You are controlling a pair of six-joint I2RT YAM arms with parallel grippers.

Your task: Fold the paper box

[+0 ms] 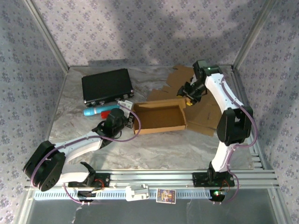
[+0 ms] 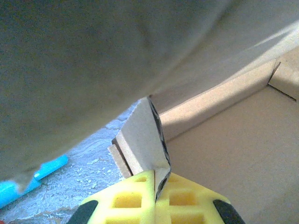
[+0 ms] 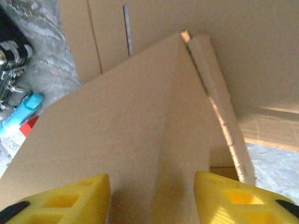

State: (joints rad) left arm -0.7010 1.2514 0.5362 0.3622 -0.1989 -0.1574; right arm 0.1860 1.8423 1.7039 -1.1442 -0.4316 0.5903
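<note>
The paper box (image 1: 159,116) is a brown cardboard tray, open on top, in the middle of the table. At its left end my left gripper (image 1: 131,113) is shut on the end flap. In the left wrist view the yellow pads (image 2: 135,198) pinch that flap's (image 2: 145,140) bent corner, and the box floor (image 2: 233,163) lies to the right. My right gripper (image 1: 188,96) hangs over the box's right end. In the right wrist view its yellow fingertips (image 3: 65,198) stand apart, with a creased cardboard panel (image 3: 140,116) just beyond them.
A black case (image 1: 107,86) lies at the back left. A blue tube (image 1: 93,111) and a red item (image 1: 110,112) lie in front of it. Flat cardboard sheets (image 1: 206,116) spread behind and right of the box. Metal frame posts and patterned walls enclose the table.
</note>
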